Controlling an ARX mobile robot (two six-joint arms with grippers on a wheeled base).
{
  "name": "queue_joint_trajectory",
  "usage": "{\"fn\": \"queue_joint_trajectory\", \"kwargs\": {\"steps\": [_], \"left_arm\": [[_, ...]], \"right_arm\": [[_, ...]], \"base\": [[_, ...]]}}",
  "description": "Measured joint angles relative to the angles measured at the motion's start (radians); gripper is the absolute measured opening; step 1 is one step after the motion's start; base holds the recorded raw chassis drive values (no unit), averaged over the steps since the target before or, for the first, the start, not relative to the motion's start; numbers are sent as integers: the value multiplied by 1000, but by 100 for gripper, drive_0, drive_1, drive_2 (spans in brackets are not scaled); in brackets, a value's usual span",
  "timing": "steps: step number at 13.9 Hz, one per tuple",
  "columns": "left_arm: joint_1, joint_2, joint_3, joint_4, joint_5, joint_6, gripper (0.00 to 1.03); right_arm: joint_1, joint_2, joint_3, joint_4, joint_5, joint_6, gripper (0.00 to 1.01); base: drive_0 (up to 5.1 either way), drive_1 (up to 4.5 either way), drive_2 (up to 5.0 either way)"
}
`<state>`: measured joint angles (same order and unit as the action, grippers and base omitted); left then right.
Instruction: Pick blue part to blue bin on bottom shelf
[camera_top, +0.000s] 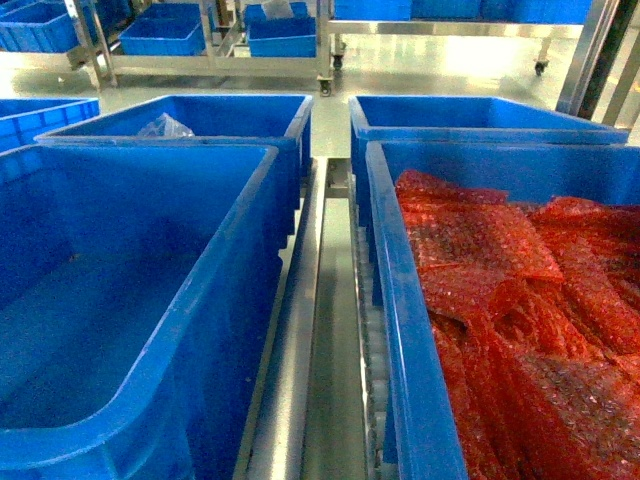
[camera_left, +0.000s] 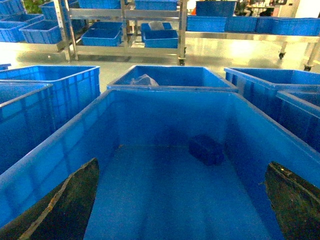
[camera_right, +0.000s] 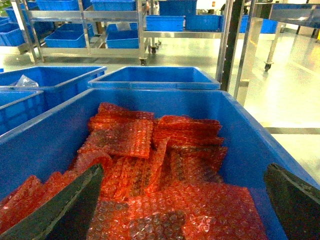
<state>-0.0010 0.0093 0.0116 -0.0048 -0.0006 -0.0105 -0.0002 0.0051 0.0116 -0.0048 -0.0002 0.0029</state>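
Note:
In the left wrist view a dark blue part (camera_left: 206, 149) lies on the floor of a big blue bin (camera_left: 165, 107), near its far wall and right of centre. My left gripper (camera_left: 182, 162) hangs open over this bin's near end, short of the part, with nothing between its fingers (camera_left: 70, 200). My right gripper (camera_right: 185, 166) is open too, above a neighbouring blue bin (camera_right: 55, 135) full of red bubble-wrap bags (camera_right: 165, 165). The head view shows both bins (camera_top: 200, 260) side by side on a steel shelf (camera_top: 300, 330) with white rollers (camera_top: 372, 340); neither gripper appears there.
Two more blue bins (camera_top: 230, 110) stand behind the near pair; the left one holds a clear plastic bag (camera_top: 165, 127). Another blue bin (camera_top: 40, 110) sits at far left. Steel racks with blue bins (camera_left: 160, 37) stand across a shiny floor.

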Motion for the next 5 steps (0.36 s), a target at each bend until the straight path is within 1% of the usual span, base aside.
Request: {"fn": "queue_joint_trajectory", "kwargs": {"steps": [5], "left_arm": [[0, 0, 0, 0, 0, 0, 98]], "right_arm": [[0, 0, 0, 0, 0, 0, 98]], "base": [[0, 0, 0]]}}
